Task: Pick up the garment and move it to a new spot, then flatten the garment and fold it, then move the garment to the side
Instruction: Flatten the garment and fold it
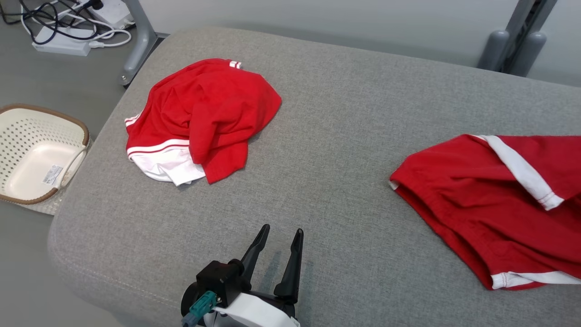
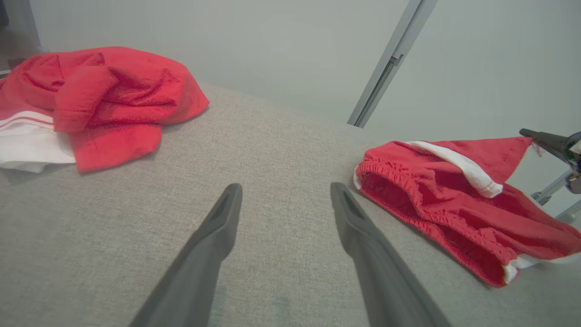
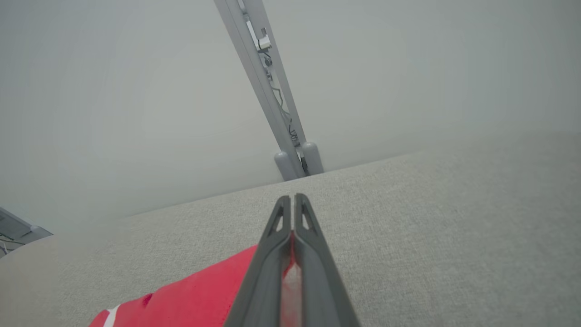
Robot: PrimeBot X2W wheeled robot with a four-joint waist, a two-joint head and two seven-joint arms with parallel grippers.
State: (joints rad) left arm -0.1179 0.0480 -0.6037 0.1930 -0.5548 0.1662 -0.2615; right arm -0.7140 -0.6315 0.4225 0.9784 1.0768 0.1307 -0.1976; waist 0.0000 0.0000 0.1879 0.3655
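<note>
The garment (image 1: 476,195), red shorts with white trim, lies at the right of the grey padded surface (image 1: 340,113). One corner of the garment (image 2: 454,209) is pulled up to my right gripper (image 2: 526,133). In the right wrist view my right gripper (image 3: 292,196) is shut, with the red cloth of the garment (image 3: 195,295) pinched between its fingers. My left gripper (image 1: 281,230) hovers open near the front edge, holding nothing. In the left wrist view my left gripper (image 2: 286,186) points across bare fabric, left of the garment.
A second red and white garment (image 1: 209,109) lies crumpled at the back left (image 2: 100,91). A cream perforated basket (image 1: 75,125) stands on the floor to the left. Cables and a power strip (image 1: 68,27) lie beyond it. Grey frame legs (image 1: 138,41) and posts (image 1: 513,45) flank the far edge.
</note>
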